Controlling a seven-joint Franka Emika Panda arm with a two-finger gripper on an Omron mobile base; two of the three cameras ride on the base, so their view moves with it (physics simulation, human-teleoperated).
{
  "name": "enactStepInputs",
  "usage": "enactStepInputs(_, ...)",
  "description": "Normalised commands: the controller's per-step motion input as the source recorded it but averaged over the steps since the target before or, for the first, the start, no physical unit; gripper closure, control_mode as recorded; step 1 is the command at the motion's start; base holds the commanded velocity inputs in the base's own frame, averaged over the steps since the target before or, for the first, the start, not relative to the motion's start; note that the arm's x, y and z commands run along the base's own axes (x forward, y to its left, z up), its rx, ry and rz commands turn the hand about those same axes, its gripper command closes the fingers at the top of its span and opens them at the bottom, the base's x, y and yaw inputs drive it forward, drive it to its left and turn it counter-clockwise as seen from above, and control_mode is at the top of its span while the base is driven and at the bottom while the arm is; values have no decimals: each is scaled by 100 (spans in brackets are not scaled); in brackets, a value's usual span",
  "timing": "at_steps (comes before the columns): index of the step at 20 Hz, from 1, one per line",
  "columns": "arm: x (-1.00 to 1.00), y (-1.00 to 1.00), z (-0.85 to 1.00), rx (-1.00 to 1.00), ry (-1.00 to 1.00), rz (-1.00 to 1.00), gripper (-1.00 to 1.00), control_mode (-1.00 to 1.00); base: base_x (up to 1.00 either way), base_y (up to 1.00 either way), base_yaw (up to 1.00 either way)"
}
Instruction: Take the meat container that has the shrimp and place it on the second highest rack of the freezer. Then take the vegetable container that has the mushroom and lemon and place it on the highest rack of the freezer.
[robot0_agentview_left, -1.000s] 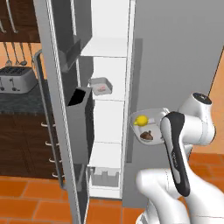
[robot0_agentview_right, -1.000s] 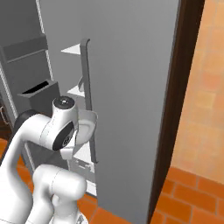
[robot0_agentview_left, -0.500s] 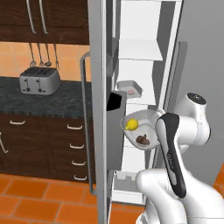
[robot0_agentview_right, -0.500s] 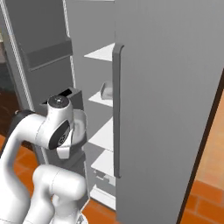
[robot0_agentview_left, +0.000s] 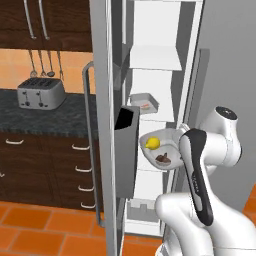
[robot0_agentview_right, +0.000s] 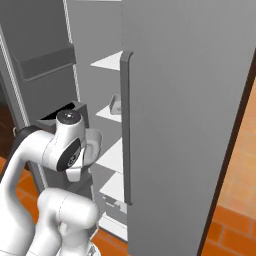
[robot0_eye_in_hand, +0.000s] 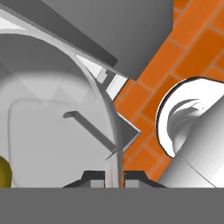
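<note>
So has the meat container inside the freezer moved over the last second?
No. The meat container lies in the same place just below the white shelf above it. The whole left base view shifted, so the camera moved.

Glossy white arm — rounded segments, dark grey joint bands, circular grey-rimmed end caps

The highest rack lies bare above the tray-occupied second highest rack, door bin crowding left.

Kitchen: open freezer, toaster on counter, wood cabinets, tile floor.
</note>
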Motion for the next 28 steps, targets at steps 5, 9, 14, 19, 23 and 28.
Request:
enactStepInputs(5,0,0,0,0,0,0,100,100,21,0,-11)
enactStepInputs(9,0,0,0,0,0,0,100,100,34,-9,-14)
enactStepInputs(14,0,0,0,0,0,0,100,100,35,4,-8)
enactStepInputs(19,0,0,0,0,0,0,100,100,54,19,-3)
enactStepInputs(23,0,0,0,0,0,0,100,100,61,47,-2)
enactStepInputs(28,0,0,0,0,0,0,100,100,33,18,-2)
